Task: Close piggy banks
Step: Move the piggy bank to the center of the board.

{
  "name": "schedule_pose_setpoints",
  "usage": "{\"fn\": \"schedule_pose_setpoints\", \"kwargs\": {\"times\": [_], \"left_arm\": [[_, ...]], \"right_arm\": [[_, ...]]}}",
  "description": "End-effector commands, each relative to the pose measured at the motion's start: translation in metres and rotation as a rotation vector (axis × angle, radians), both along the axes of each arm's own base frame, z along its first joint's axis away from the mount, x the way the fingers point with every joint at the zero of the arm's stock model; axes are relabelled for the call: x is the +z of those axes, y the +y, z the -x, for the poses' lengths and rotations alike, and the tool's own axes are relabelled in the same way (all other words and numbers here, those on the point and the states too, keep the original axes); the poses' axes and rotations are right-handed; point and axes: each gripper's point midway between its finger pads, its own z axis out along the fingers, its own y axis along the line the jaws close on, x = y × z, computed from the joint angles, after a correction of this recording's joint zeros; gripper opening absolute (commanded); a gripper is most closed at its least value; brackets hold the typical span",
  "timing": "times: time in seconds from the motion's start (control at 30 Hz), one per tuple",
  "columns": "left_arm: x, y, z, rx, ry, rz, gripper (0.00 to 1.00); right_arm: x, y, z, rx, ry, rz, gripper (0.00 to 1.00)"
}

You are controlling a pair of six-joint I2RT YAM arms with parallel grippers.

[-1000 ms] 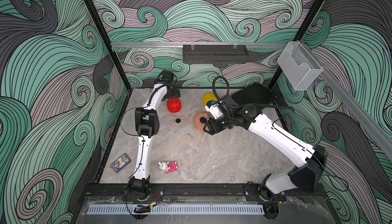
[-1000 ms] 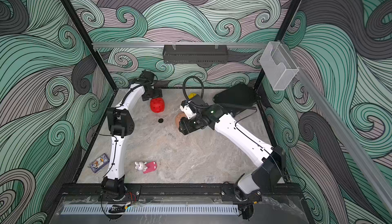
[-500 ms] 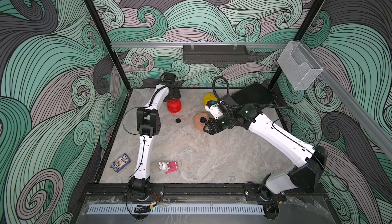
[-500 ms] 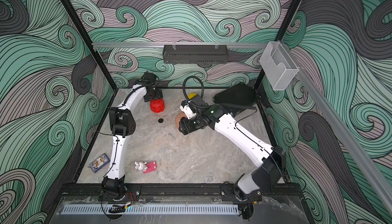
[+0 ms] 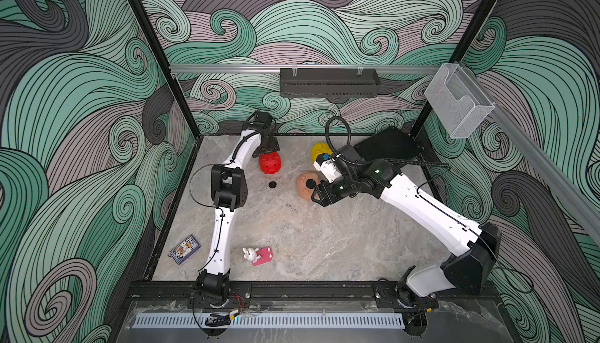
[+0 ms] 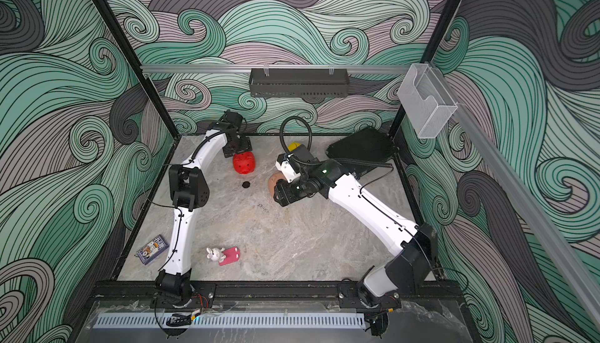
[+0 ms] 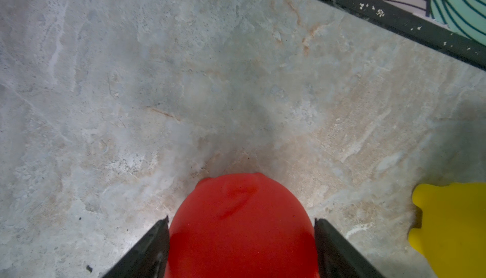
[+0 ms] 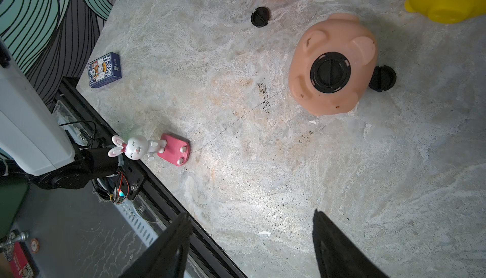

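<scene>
**A:** Where's the red pig (image 5: 270,164)?

**B:** Back-left, about eleven o'clock on the worktop (image 5: 324,244). The left pincer (image 7: 241,222) is closing on it, with its jaws at both flanks, across the body.

**A:** And something to close it with?

**B:** The lone plug (image 5: 272,185) lies flat at six o'clock from the red pig, near it but apart. It's round, so there's no long axis to line up. The left arm is nearer, but I'd say its pincer is spoken for. The right pincer (image 8: 251,214) stands wide and empty at four o'clock of the peach pig (image 8: 339,103).

**A:** Count them for me.

**B:** There are three pigs: the red one, the yellow pig (image 5: 318,152) around twelve o'clock, and the peach one belly-up near the middle. There are three black plugs: the seated plug (image 8: 330,72) in the peach belly, the side plug (image 8: 382,78) just beside that pig, and the lone one. I guess the two loose plugs belong to red and yellow, though I can't see either belly hole. One bunny toy (image 5: 250,254) and one card box (image 5: 184,249) lie toward seven o'clock.
</scene>
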Motion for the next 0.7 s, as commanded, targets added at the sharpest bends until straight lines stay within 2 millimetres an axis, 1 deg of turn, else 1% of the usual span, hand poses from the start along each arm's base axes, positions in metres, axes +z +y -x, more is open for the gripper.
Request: {"fn": "schedule_pose_setpoints", "kwargs": {"times": [0.0, 0.33, 0.47, 0.6, 0.67], "left_arm": [[-0.034, -0.01, 0.057, 0.009, 0.245, 0.018, 0.81], [-0.04, -0.019, 0.097, 0.012, 0.315, 0.032, 0.78], [-0.045, -0.023, 0.113, 0.005, 0.345, 0.035, 0.78], [-0.046, -0.022, 0.128, -0.005, 0.365, 0.023, 0.77], [-0.046, -0.018, 0.136, -0.011, 0.372, 0.012, 0.77]], "right_arm": [[0.003, -0.001, 0.002, 0.01, -0.008, 0.001, 0.74], [0.004, 0.003, -0.002, 0.01, -0.014, -0.009, 0.74], [0.005, 0.005, -0.005, 0.009, -0.022, -0.007, 0.74], [0.004, 0.007, -0.006, 0.007, -0.013, -0.012, 0.74], [0.004, 0.008, -0.006, 0.007, -0.009, -0.016, 0.74]]}}
